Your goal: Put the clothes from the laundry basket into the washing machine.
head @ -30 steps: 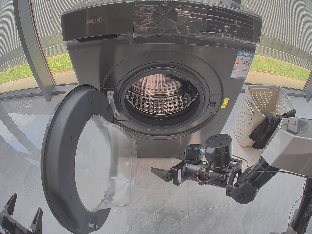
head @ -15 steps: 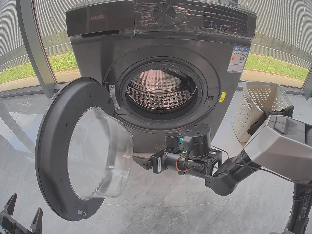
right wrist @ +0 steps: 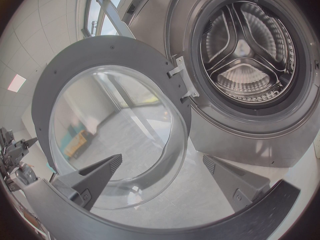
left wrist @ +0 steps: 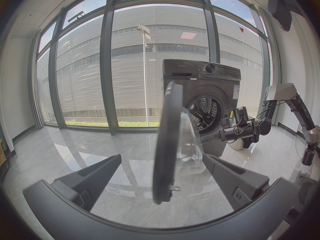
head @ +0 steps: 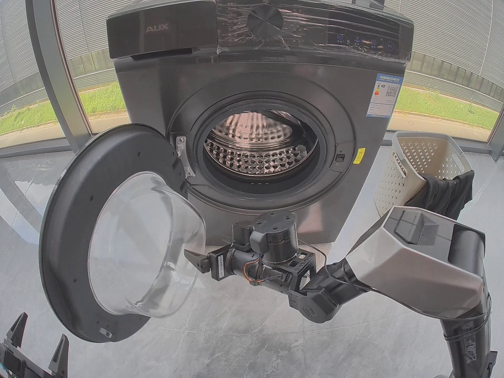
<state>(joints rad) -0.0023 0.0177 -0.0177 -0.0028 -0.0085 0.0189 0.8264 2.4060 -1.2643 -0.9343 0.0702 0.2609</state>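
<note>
The grey washing machine (head: 252,80) stands with its round door (head: 68,227) swung out to the left and the steel drum (head: 260,143) bare inside. A white laundry basket (head: 420,158) sits on the floor to its right, with dark clothes (head: 445,194) draped over the rim. My right gripper (head: 195,260) hangs low in front of the machine, open and holding nothing, its tip at the door's glass bowl (right wrist: 110,127). My left gripper (head: 38,339) sits low at the left, open with nothing in it, facing the door's edge (left wrist: 166,144).
Glossy grey floor tiles (head: 252,337) spread in front of the machine. Glass walls with metal posts (head: 47,64) stand behind it. The open door takes up the room left of the drum opening.
My right arm has swept left, from below the drum opening to the door's glass. The door has swung a little wider. The head view shifted slightly early on.
</note>
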